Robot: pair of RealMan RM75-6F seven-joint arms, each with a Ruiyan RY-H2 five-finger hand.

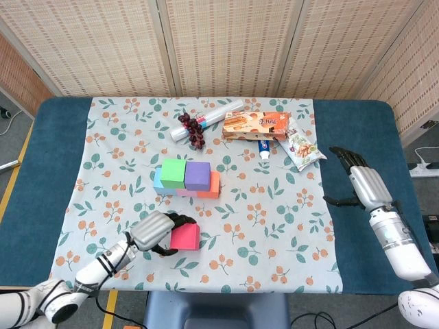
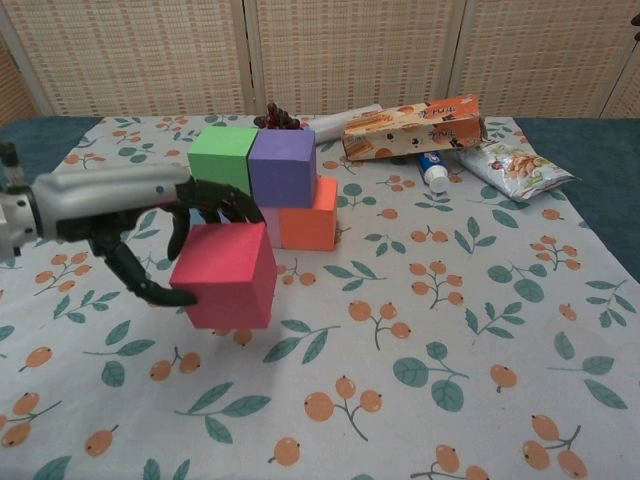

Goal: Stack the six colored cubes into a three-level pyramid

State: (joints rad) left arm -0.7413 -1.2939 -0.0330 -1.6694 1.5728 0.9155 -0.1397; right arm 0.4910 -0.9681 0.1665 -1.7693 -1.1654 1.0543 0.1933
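My left hand grips a red cube and holds it clear of the cloth, in front of the stack. The stack has a blue cube, a pink cube and an orange cube in its bottom row. A green cube and a purple cube sit on top of them. My right hand hovers open over the blue table at the right, far from the cubes.
Behind the stack lie a white roll, dark grapes, an orange snack box, a small tube and a snack bag. The flowered cloth covers the table's middle.
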